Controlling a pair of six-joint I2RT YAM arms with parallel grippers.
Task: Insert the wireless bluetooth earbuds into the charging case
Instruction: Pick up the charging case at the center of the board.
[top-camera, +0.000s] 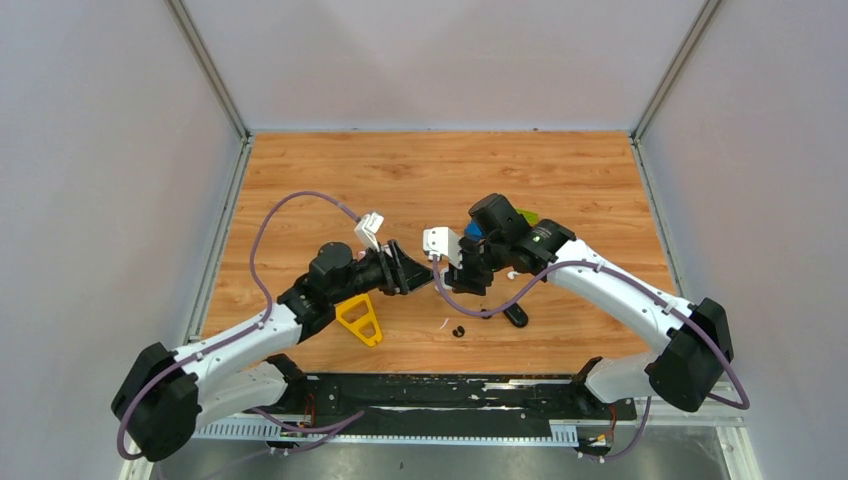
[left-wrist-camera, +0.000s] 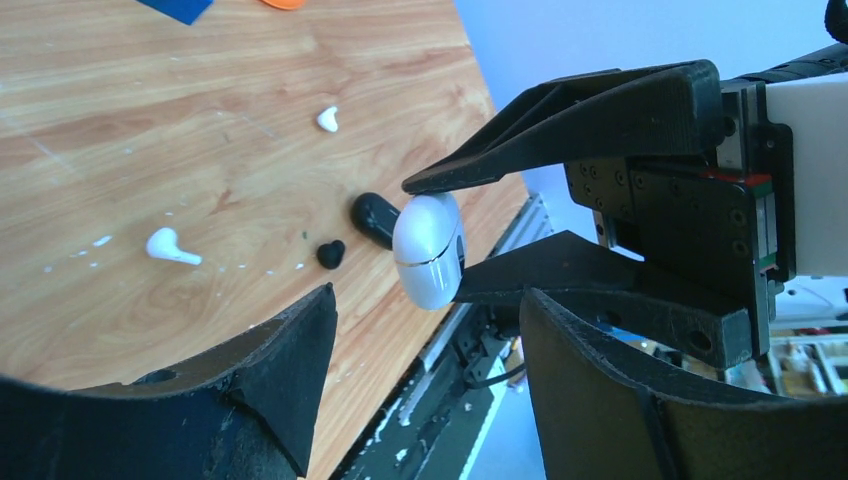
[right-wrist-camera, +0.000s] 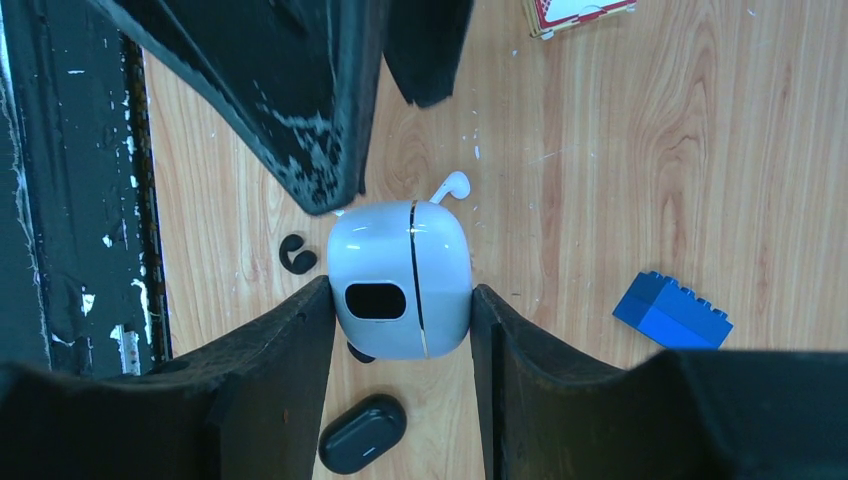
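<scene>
My right pincer (right-wrist-camera: 400, 300) is clamped on the white charging case (right-wrist-camera: 385, 250), one finger on each side of the lid seam. The lid is shut. From the left wrist camera the case hangs above the tabletop (left-wrist-camera: 200, 60), close to its near edge.

My left pincer (left-wrist-camera: 425, 320) faces the case with its jaws spread wide and nothing between them. Its fingertips sit just short of the case, and I see no contact.

None of the earbuds I can see is in the case; they lie loose on the wood:
- One white earbud (left-wrist-camera: 172, 247) lies on its side, well to the left in the left wrist view.
- A second white earbud (left-wrist-camera: 328, 119) lies farther up the board.
- A black earbud (left-wrist-camera: 331, 254) lies just beside a black case (left-wrist-camera: 375, 218), which is also shut and lying flat.

In the right wrist view a blue toy block (right-wrist-camera: 671, 309) lies off to the right, apart from all of this.
</scene>
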